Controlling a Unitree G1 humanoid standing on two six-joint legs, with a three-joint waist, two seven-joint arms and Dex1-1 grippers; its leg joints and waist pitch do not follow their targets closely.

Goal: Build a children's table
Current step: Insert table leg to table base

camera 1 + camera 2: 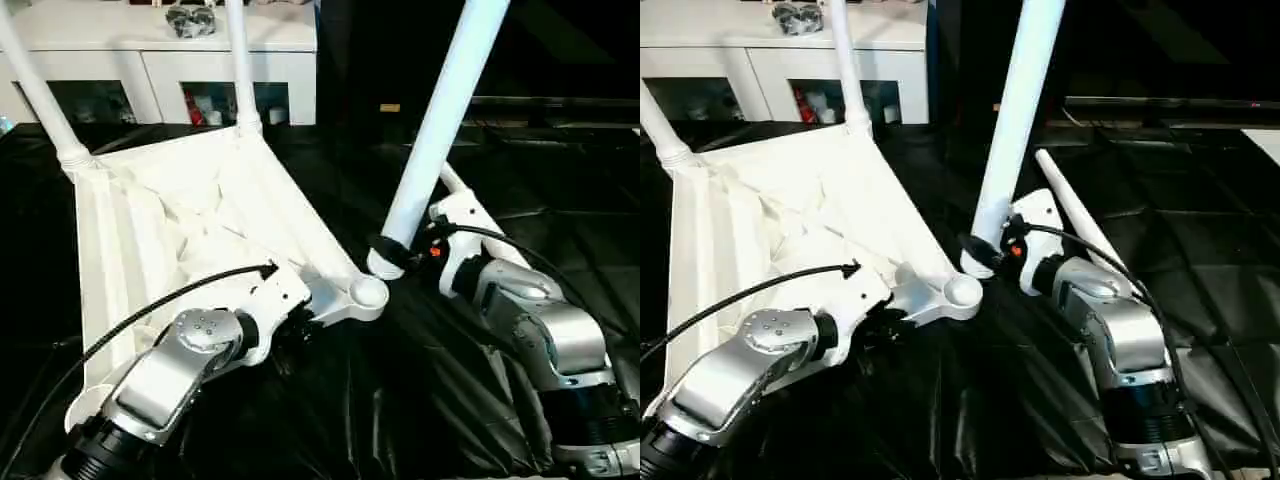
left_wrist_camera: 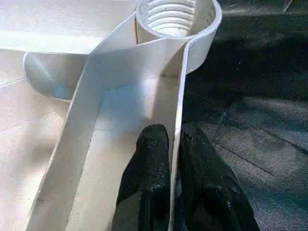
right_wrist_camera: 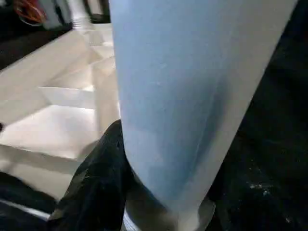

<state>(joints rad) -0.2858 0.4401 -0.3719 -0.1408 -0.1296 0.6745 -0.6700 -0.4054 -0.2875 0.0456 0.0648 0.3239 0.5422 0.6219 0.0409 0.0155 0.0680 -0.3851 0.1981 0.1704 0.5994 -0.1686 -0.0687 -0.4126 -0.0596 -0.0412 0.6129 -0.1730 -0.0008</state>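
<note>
The white tabletop [image 1: 180,220] lies upside down on a black sheet, ribs facing up. Two white legs [image 1: 240,70] [image 1: 35,90] stand in its far corner sockets. The near right corner socket [image 1: 368,292] is empty, and its thread shows in the left wrist view. My left gripper [image 2: 174,137] is shut on the thin rim wall just short of that socket, one black finger on each side. My right gripper [image 1: 393,252] is shut on a third leg [image 1: 440,120] near its thick end. This leg leans nearly upright, with its base just beside the empty socket. Another leg [image 1: 1080,220] lies on the sheet behind my right wrist.
A white cabinet [image 1: 150,60] with glass doors stands along the back, close behind the tabletop's far edge. The black sheet [image 1: 400,400] covers the floor around the work. Dark furniture stands at the back right.
</note>
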